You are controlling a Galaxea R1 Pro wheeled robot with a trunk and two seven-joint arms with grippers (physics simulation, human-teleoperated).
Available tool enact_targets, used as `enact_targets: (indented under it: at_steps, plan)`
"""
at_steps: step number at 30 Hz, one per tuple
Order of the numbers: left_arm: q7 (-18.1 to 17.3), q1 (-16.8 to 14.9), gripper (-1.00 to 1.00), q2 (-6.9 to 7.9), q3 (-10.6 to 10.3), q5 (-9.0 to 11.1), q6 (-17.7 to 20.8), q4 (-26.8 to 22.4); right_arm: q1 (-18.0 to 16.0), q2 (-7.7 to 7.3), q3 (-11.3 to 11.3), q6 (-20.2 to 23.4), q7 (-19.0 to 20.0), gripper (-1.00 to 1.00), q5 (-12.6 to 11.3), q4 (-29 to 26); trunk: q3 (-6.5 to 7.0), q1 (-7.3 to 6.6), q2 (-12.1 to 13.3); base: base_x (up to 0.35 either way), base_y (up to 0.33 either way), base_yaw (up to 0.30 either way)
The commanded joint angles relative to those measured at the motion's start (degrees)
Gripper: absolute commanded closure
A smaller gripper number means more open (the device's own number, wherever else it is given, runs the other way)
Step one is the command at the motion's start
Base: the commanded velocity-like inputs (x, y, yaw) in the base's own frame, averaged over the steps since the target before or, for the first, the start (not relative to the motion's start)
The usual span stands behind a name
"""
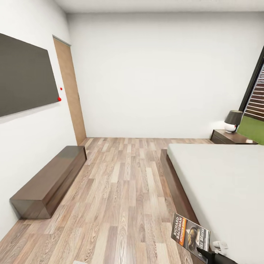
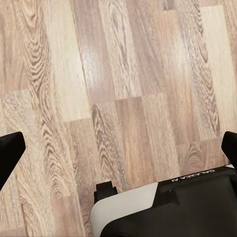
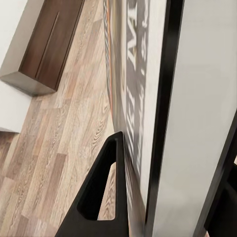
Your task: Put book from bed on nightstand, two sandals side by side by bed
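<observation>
Pinched between the right gripper's (image 3: 129, 163) fingers (image 3: 96, 192) is the book (image 1: 190, 236), held upright at the bottom right of the head view, just above the near edge of the bed (image 1: 227, 183). Its dark cover with the orange band and white lettering faces into the room. Seen from the right wrist, one black finger with a long slot lies flat against the printed cover (image 3: 131, 74), and the other side of the grip sits behind the book's plain back, so the fingers are pressed onto it from both sides.

Down by the robot's base (image 2: 173, 210), the left gripper (image 2: 118, 153) hangs over the bare wood-plank floor (image 2: 118, 74). Its two black fingertips (image 2: 9, 150) stand far apart at opposite edges of the left wrist view, spread wide with nothing between them.

Beyond the book, the bed's light grey mattress runs away toward the far wall inside its dark wood frame (image 1: 176, 183). At its far corner stands the nightstand (image 1: 231, 137), carrying a lamp (image 1: 232, 121) with a dark shade and a white base. Beside that, dark-framed windows (image 1: 255, 95) fill the right edge. Across the floor (image 1: 117, 198), a long low dark cabinet (image 1: 49, 181) sits against the left wall beneath a dark wall panel (image 1: 24, 75), with a wooden door (image 1: 71, 95) further along.
</observation>
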Motion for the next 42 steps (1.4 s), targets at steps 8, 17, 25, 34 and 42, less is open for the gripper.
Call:
enact_targets:
  at_steps: [8, 17, 25, 34, 42]
  plan:
    - [-0.2, -0.1, -1.00, -0.02, 0.5, -0.6, -0.2, 0.0, -0.1, 0.02, 0.4, -0.5, 0.2, 1.00, -0.4, 0.2, 0.18, 0.03, -0.1, 0.000, 0.000, -0.026]
    - [-0.2, -0.1, -1.00, -0.04, 0.5, -0.6, -0.2, 0.0, -0.1, 0.02, 0.4, -0.5, 0.2, 1.00, -0.4, 0.2, 0.98, 0.03, -0.1, 0.000, 0.000, -0.078]
    - [-0.2, -0.1, -1.00, -0.05, 0.5, -0.6, -0.2, 0.0, -0.1, 0.02, 0.4, -0.5, 0.2, 1.00, -0.4, 0.2, 1.24, 0.03, -0.1, 0.000, 0.000, -0.026]
    - [-0.2, -0.1, -1.00, -0.06, 0.5, -0.6, -0.2, 0.0, -0.1, 0.02, 0.5, -0.4, 0.2, 1.00, -0.4, 0.2, 1.25, 0.03, -0.1, 0.000, 0.000, 0.000]
    - [-0.2, -0.1, -1.00, -0.06, 0.5, -0.6, -0.2, 0.0, -0.1, 0.02, 0.5, -0.5, 0.2, 1.00, -0.4, 0.2, 1.25, 0.03, -0.1, 0.001, 0.000, 0.000]
